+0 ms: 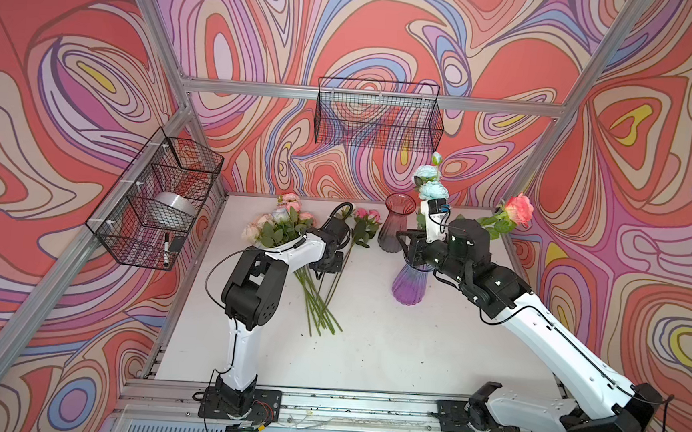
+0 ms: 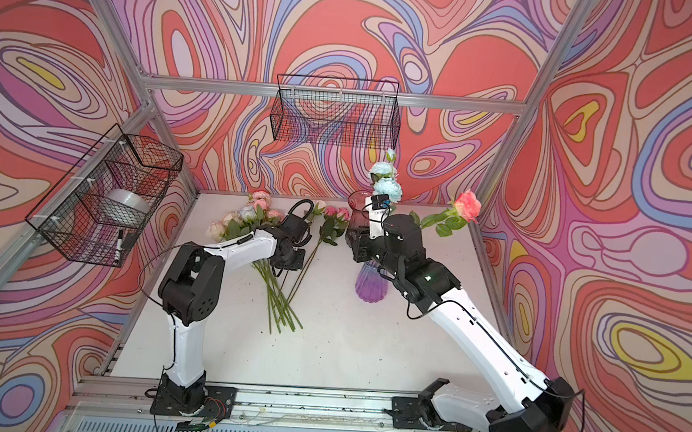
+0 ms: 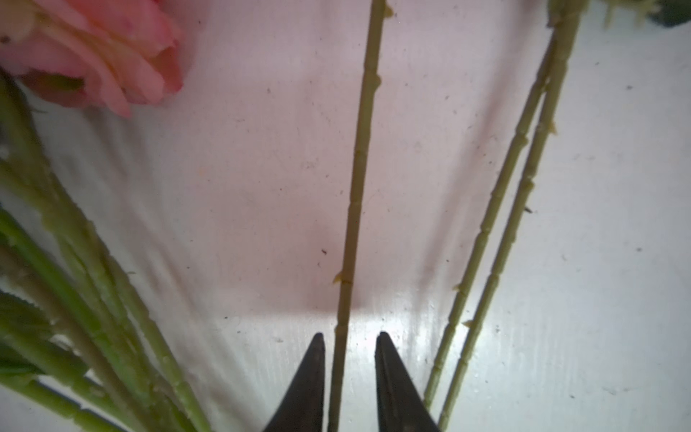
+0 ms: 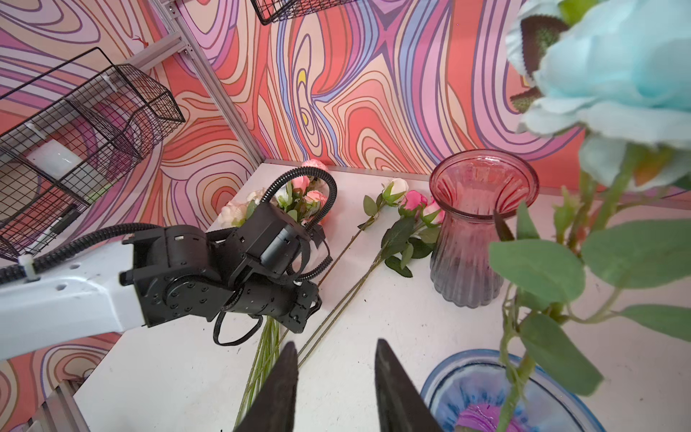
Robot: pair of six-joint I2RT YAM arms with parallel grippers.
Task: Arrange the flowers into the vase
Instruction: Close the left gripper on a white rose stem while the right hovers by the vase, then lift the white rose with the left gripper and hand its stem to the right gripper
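Across both top views, left of centre: flowers [image 1: 285, 225] lie piled on the surface [image 1: 368, 352], blooms toward the back wall and stems fanned toward the front, so the stems are open to a grab from above. Just right of the pile, the left gripper [image 1: 326, 265] points down onto the stems. Right of centre, the purple vase [image 1: 410, 286] stands upright and holds blue blooms [image 1: 431, 187] and a coral rose [image 1: 518, 208] that leans far right. Behind it is the pink vase [image 1: 395, 229]. Just beside the purple vase's mouth sits the right gripper [image 1: 407, 242], likely parked clear of the opening.

Left wrist, bottom centre: the gripper straddles one stem [image 3: 359, 168]. Its jaws are narrow with a slim gap on each side, so it isn't pinching yet. That stem lies apart from the bundle [image 3: 74, 318] at lower left and the pair [image 3: 516, 187] at right, so a clean single pick looks likely.

Right wrist, bottom centre: the gripper is spread with nothing between its fingers. The purple vase is at lower right with a leafy stem inside. The pink vase at centre right looks empty.
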